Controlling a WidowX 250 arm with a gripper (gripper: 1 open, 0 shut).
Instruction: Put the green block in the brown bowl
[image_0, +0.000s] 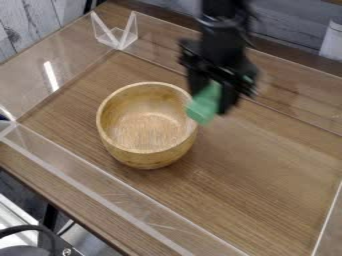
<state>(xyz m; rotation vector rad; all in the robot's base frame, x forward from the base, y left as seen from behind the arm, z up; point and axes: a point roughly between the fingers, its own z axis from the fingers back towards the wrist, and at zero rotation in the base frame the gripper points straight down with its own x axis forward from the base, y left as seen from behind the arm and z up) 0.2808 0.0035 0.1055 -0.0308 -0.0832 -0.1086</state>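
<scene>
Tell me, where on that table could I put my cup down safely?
The wooden table is bare to the right of and in front of the brown bowl, up to the clear walls. It is crowded at the bowl's far right rim, where the hand holds the green block.
</scene>
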